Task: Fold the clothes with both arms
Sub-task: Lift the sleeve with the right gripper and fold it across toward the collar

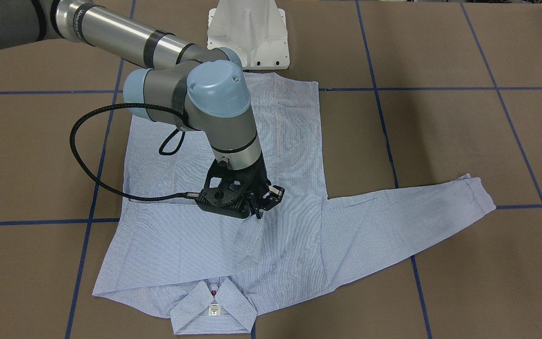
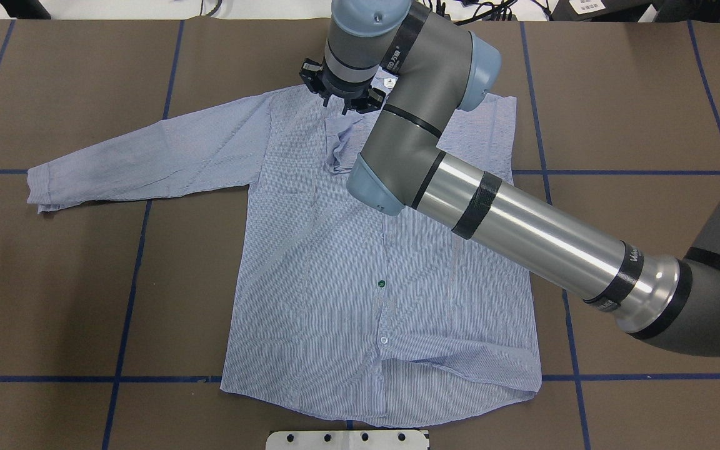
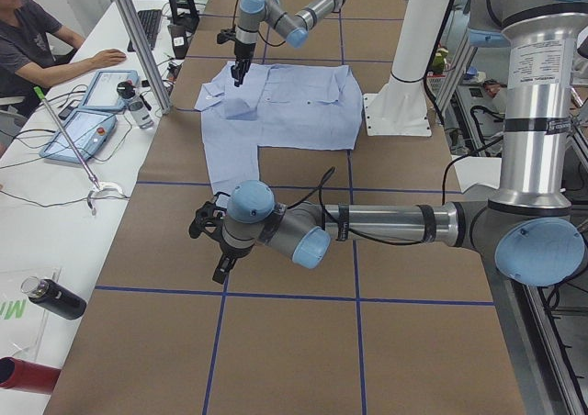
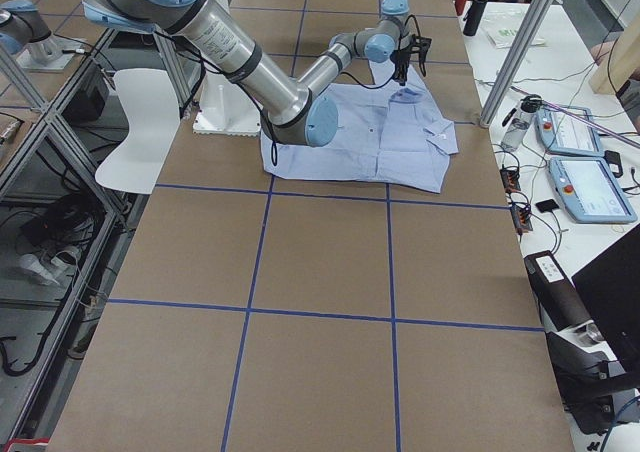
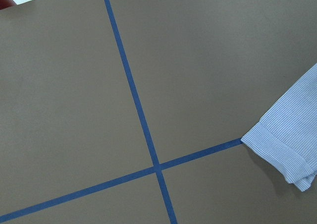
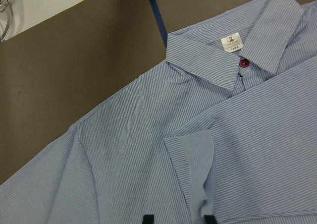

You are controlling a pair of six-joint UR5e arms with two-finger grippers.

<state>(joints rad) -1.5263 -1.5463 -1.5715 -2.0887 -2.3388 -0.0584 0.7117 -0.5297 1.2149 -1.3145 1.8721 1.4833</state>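
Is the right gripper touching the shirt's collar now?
Apart. The front-facing view shows the right gripper above the folded sleeve, with a stretch of shirt between it and the collar.

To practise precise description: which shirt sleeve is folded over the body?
The sleeve on the robot's right, its cuff beneath the right gripper; the other sleeve lies outstretched on the table.

Robotics lab: tape-gridded table (image 4: 320,262), teach pendants (image 4: 590,187).
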